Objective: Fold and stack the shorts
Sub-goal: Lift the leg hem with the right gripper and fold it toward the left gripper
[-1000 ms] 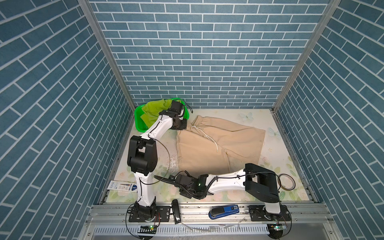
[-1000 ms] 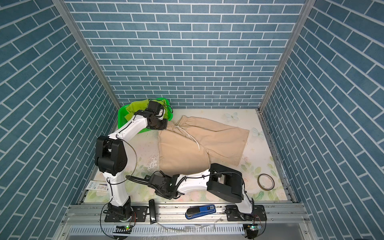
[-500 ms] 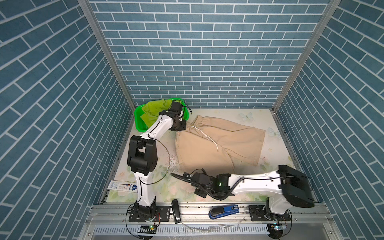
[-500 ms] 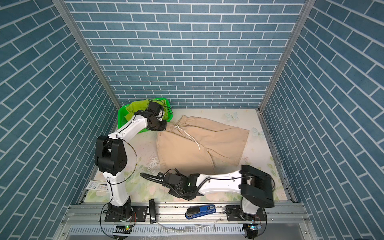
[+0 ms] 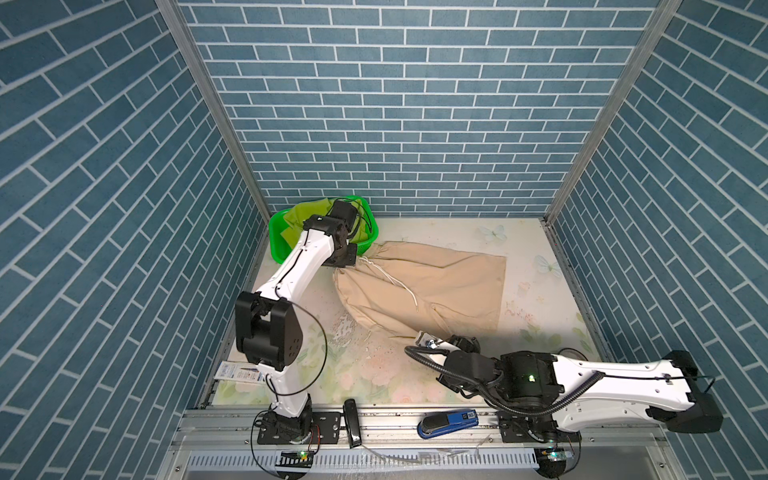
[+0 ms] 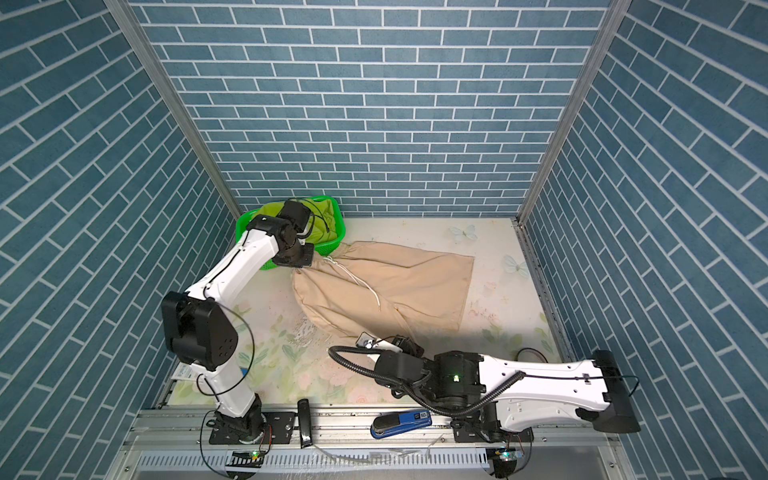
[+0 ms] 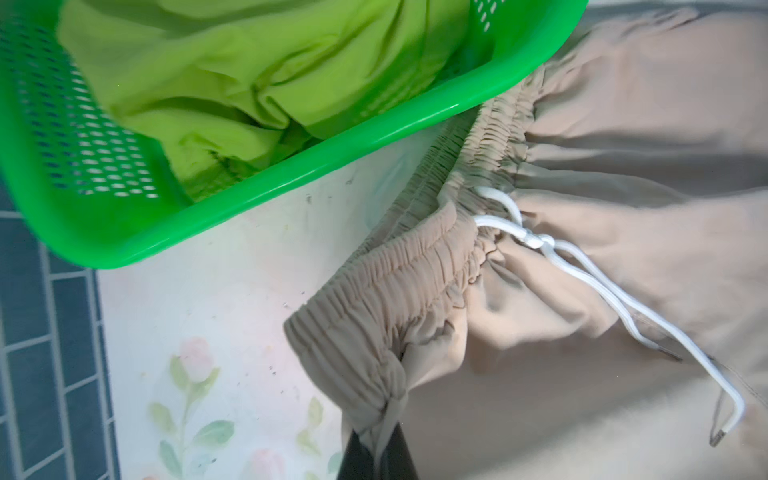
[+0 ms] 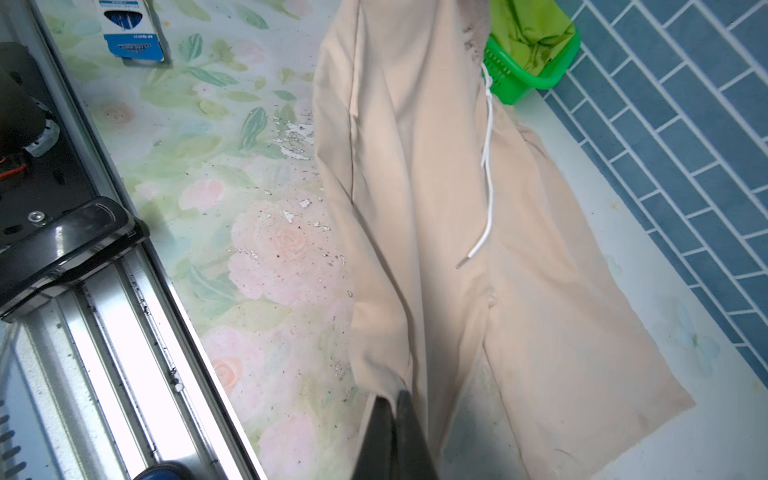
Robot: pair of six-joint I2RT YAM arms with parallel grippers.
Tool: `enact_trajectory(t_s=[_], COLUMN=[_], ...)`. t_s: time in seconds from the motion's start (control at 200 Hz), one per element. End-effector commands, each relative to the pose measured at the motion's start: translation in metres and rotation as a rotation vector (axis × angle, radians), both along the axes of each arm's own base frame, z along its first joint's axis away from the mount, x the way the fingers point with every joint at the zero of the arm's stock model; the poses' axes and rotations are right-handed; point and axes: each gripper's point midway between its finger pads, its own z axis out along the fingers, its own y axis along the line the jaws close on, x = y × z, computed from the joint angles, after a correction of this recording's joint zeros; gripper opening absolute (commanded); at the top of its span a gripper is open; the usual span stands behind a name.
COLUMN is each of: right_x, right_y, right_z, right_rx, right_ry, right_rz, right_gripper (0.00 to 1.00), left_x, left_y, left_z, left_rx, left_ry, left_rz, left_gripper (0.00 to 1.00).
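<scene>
Pinching the beige shorts at two corners, both arms look set for a fold. The left fingers clamp the waistband's end at 10 o'clock, beside the basket. The right fingers grip a leg hem at 6 o'clock. The garment lies 10-to-4 across the desk. The left arm is outstretched, the right forearm raised. The lime green shorts sit in the basket.

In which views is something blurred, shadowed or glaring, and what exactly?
Left wrist view: the lime green shorts and the green basket look soft, while the beige shorts are sharp. Right wrist view: the right end effector is a dark blur at the picture's edge, and the metal rail glares. Both top views: the near strip of the table lies in shadow.
</scene>
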Motion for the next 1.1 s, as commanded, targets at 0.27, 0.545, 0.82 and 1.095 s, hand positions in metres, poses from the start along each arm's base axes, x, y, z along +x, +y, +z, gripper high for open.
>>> enact_trajectory(t_s=[0.27,0.545,0.82,1.095], right_x=[0.028,0.018,0.038,0.088], right_y=[-0.073,-0.065,-0.078,-0.053], right_z=[0.046,0.055,0.075,0.057], right_rx=[0.106,0.023,0.001,-0.024], right_ry=[-0.213,-0.155,-0.137,0.048], right_rz=[-0.143,-0.072,-0.101,-0.066], right_gripper=[0.0,0.0,0.0,0.0], left_x=[-0.097,-0.155,-0.186,-0.175], left_y=[0.045,0.065,0.076,0.078], left_z=[0.008,0.017,0.023,0.007], left_rx=[0.095,0.109,0.106,0.179], left_ry=[0.122,0.145,0.126,0.227], left_rz=[0.128,0.186,0.228,0.199], left_gripper=[0.0,0.0,0.05,0.05])
